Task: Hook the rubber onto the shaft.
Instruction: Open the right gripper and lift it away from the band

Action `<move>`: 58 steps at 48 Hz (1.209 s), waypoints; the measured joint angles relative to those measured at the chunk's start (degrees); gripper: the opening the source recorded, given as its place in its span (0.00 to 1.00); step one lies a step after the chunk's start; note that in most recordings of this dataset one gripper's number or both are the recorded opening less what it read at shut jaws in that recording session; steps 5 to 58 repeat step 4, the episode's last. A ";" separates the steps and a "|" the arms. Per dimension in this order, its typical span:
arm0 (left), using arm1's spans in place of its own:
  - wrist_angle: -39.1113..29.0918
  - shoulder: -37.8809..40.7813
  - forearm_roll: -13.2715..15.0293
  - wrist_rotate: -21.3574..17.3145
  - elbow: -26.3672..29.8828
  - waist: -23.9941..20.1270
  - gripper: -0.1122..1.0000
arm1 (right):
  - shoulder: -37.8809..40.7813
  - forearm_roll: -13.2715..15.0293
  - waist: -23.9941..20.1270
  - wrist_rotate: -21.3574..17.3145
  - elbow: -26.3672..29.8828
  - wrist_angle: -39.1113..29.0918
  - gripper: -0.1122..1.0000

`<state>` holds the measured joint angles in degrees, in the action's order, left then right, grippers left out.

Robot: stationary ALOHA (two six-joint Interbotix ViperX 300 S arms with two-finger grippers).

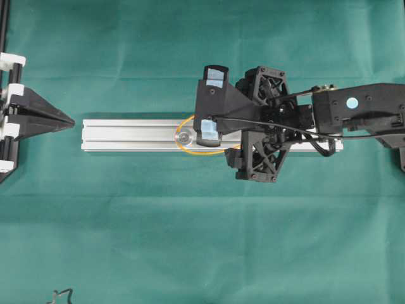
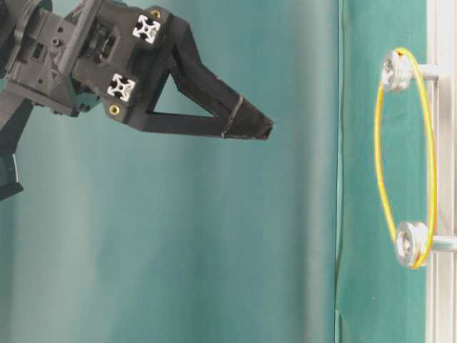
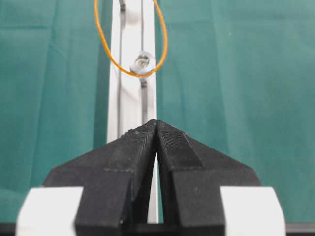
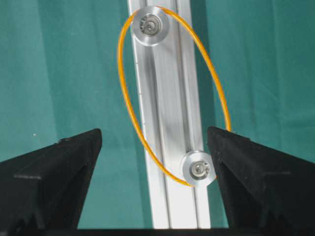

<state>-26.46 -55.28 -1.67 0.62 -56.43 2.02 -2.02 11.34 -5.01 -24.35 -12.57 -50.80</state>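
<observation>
One orange rubber band (image 4: 129, 117) is looped around two silver pulleys (image 4: 150, 25) standing on shafts on one silver rail (image 4: 167, 123), which lies on the green cloth (image 1: 190, 240). The right gripper (image 4: 155, 147) hangs over the rail with fingers spread wide, grasping nothing. The left gripper (image 3: 156, 129) sits well back off the rail's end, fingers pressed together, empty

The overhead view is looking straight down; the table-level view is facing sideways, close. Both wrist views are looking along the rail (image 4: 170, 98), sharing the rubber (image 3: 130, 37).
</observation>
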 measured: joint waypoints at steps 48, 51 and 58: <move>0.00 0.00 0.00 0.00 0.00 0.09 0.10 | -0.09 0.00 0.00 0.18 -0.18 0.18 0.87; 0.00 0.00 0.00 0.00 0.00 0.09 0.10 | -0.09 0.00 0.00 0.18 -0.18 0.18 0.87; 0.00 0.00 0.00 0.00 0.00 0.09 0.10 | -0.09 0.00 0.00 0.18 -0.18 0.18 0.87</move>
